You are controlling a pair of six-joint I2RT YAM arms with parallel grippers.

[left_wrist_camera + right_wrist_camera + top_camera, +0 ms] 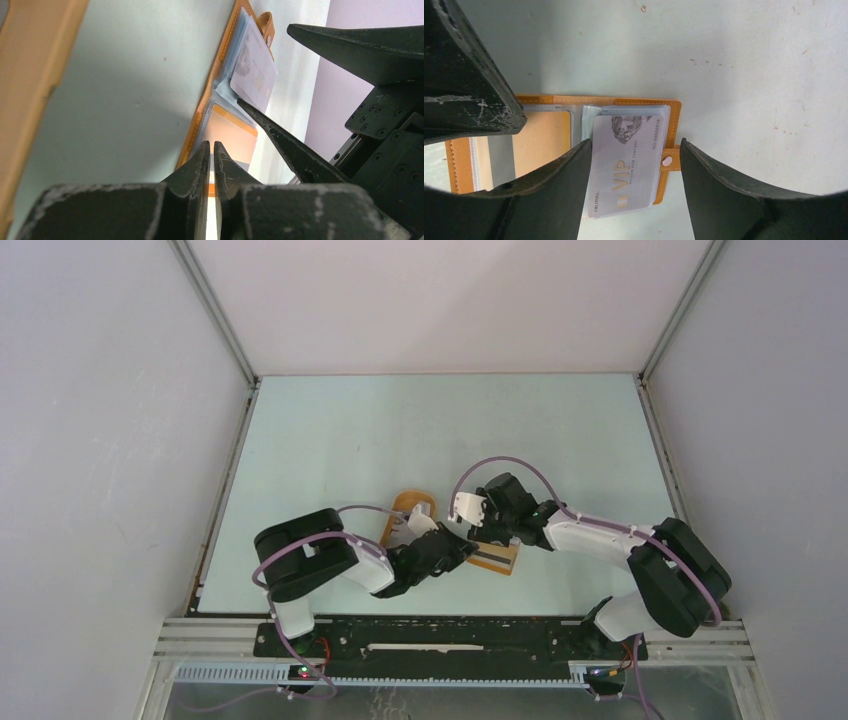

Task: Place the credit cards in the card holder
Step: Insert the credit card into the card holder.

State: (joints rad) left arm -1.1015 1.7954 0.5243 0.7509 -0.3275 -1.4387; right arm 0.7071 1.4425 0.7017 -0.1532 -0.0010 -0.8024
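Nearest the arms' bases, the left gripper [212, 146] has its fingers drawn almost together, only a slit between them. Its tips are over one half of the card holder [672, 120]. I cannot tell whether they nip anything. The card holder lies open and flat on the pale surface [734, 75], just in front of the two arms, blue-grey pockets facing up. A whitish credit card [626, 170] with gold lettering lies on the other half. One end is over the pockets and the other juts past the orange edge, beside the closure tab [667, 161]. The right gripper [635, 143] hangs over it, spread wide, one finger on each side of the card. To the left of the card holder sits the orange tray [405, 505].
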